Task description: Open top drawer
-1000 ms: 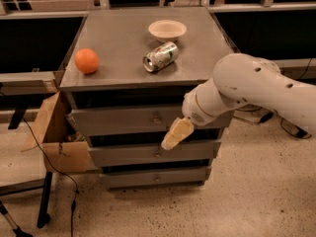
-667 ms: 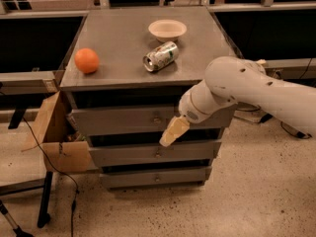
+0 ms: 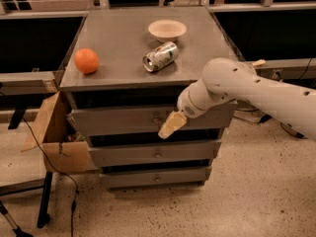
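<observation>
The top drawer is the widest grey front of the cabinet, just under the tabletop, with a small brass knob at its centre. A dark gap shows between the front and the tabletop. My gripper, tan at the end of the white arm, hangs in front of this drawer just right of and slightly below the knob. I cannot tell whether it touches the knob. Two shorter grey drawers lie below.
On the cabinet top lie an orange, a tipped drink can and a pale bowl. An open cardboard box stands against the cabinet's left side. A black cable and stand leg are on the floor at left.
My gripper has moved a little left and down, closer to the top drawer's knob. The drawer front has not visibly moved.
</observation>
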Controlling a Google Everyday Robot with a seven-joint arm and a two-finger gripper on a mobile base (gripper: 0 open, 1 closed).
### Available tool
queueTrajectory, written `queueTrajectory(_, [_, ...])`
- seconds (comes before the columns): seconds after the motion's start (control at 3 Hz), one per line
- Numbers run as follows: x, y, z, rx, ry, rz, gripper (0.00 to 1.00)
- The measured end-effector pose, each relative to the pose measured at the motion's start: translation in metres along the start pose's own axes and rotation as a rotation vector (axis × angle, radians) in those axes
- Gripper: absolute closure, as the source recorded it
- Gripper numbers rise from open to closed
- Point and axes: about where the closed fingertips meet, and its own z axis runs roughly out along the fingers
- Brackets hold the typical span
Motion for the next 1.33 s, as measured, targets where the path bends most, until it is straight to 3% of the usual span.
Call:
queueTrajectory(1.0, [-0.008, -0.023, 0.038, -0.029, 0.009, -0.006, 0.00])
queueTrajectory(1.33, [0.000, -0.035, 0.047, -0.009, 0.019, -0.006, 0.15])
